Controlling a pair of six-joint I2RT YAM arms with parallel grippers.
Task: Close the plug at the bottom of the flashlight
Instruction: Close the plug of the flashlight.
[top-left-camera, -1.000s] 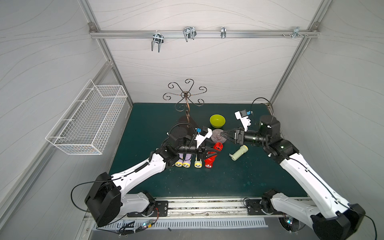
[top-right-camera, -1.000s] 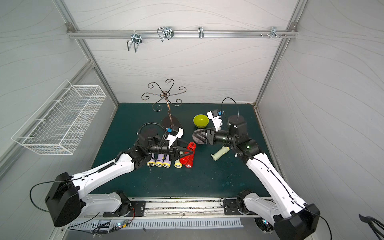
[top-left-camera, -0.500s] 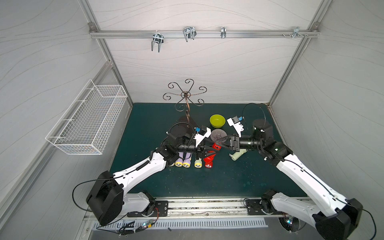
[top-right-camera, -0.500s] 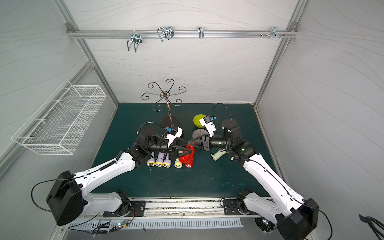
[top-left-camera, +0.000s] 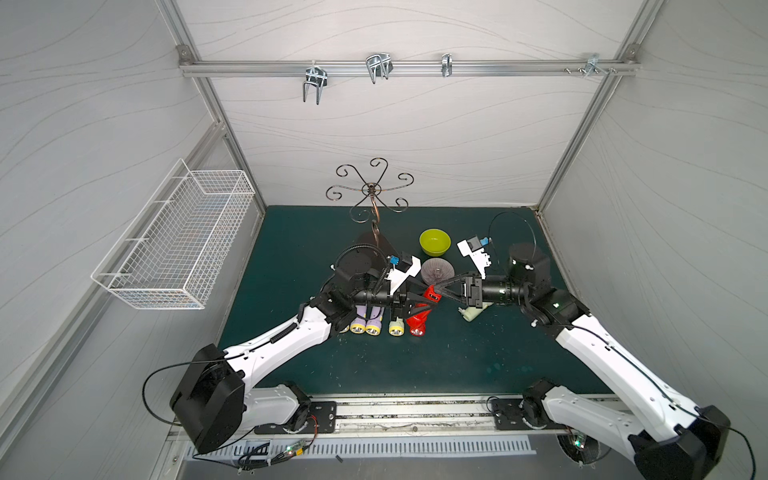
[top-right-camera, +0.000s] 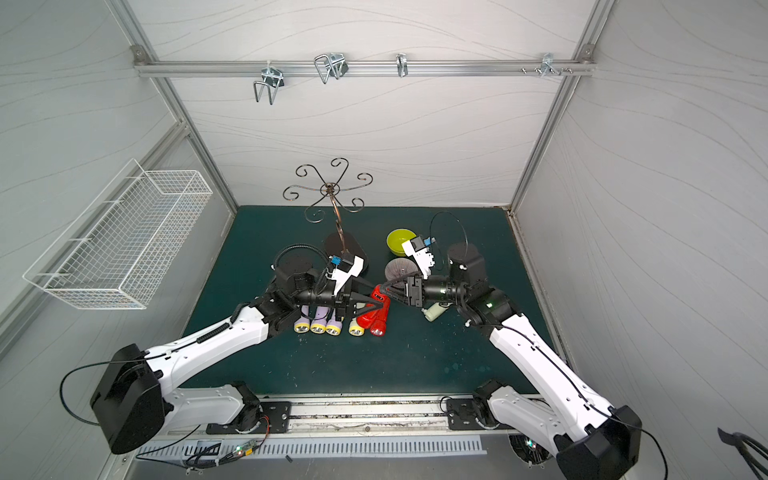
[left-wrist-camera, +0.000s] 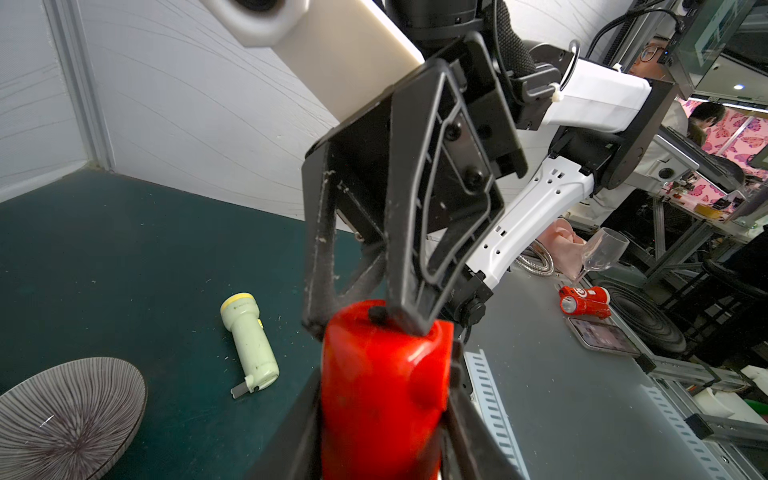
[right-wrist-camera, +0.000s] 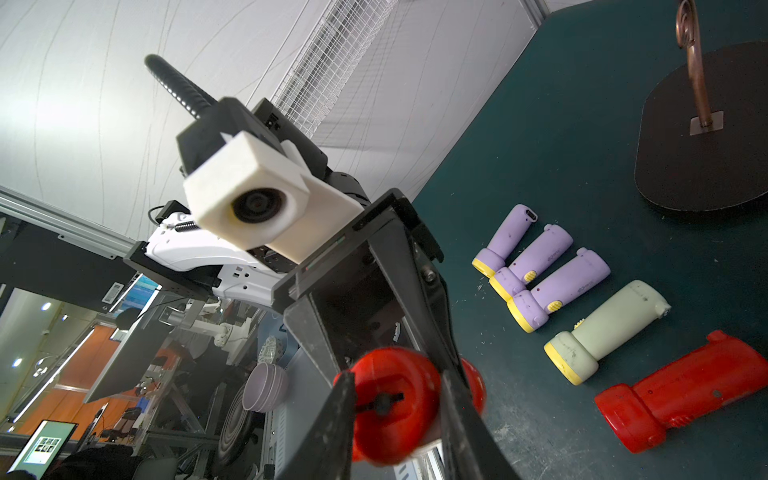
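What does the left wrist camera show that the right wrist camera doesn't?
Only left wrist: a lone pale flashlight and a striped plate on the mat. Only right wrist: three purple flashlights, a cream flashlight, a second red flashlight and the stand base. Both: the held red flashlight with the right end effector at its bottom end.

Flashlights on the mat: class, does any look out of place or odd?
One pale green flashlight lies alone and askew, away from the neat row of flashlights, and a small flap sticks out at its base.
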